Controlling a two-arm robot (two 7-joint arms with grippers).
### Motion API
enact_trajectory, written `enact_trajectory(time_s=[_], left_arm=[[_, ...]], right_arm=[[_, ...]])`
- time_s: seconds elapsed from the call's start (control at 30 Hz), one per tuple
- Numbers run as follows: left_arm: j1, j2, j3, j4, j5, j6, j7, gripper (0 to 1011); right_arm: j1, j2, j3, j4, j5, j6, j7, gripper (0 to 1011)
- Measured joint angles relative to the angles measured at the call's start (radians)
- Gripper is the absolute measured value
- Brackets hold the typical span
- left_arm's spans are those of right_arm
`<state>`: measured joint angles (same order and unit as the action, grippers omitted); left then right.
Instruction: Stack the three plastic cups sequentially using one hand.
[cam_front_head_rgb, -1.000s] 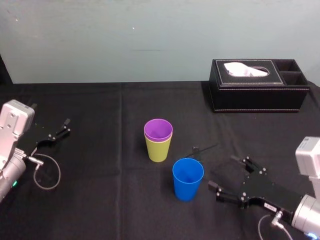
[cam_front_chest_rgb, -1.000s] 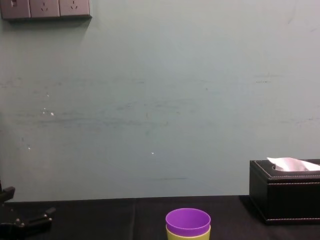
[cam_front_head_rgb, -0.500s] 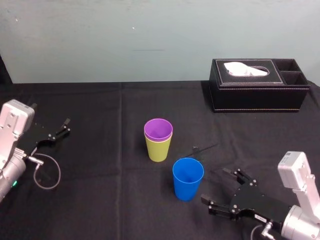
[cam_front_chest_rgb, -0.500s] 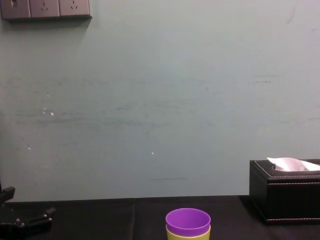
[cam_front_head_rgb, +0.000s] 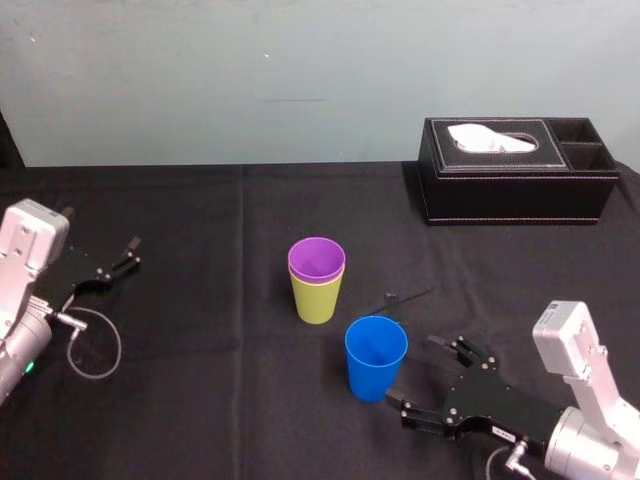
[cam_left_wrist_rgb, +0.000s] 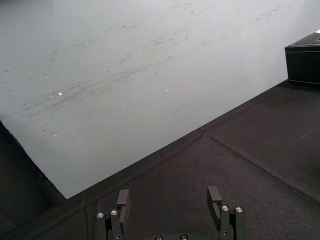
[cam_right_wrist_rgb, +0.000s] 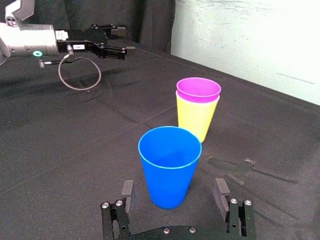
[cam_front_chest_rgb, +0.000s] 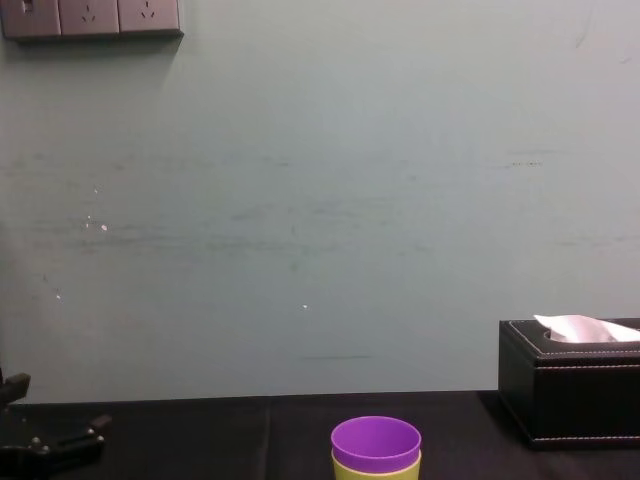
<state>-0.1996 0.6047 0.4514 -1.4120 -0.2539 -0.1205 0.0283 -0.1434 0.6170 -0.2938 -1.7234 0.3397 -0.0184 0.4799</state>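
Centring is judged the key: the blue tapered plastic cup (cam_front_head_rgb: 376, 357) stands just ahead of the black two-fingered right gripper (cam_front_head_rgb: 415, 372), whose fingers are spread and empty, and should be straddled squarely before closing. Beyond, the purple plastic cup (cam_front_head_rgb: 316, 260) is nested in the yellow-green plastic cup (cam_front_head_rgb: 315, 300). The left gripper (cam_front_head_rgb: 120, 257) is parked well aside, fingers apart.

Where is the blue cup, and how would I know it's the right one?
Start at the black table, with a black tissue box at its far right. Near the middle, a purple cup sits inside a yellow-green cup; the blue cup stands just in front, by the open right gripper. It alone is blue and stands by itself.
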Motion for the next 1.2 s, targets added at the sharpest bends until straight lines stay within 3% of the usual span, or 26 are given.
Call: enact_trajectory(time_s=[1.2], left_arm=[[0.000,0.000,0.000,0.000,0.000,0.000,0.000,1010]], right_arm=[[0.062,-0.031,-0.046,0.033,-0.024,0.016,0.005,1004]])
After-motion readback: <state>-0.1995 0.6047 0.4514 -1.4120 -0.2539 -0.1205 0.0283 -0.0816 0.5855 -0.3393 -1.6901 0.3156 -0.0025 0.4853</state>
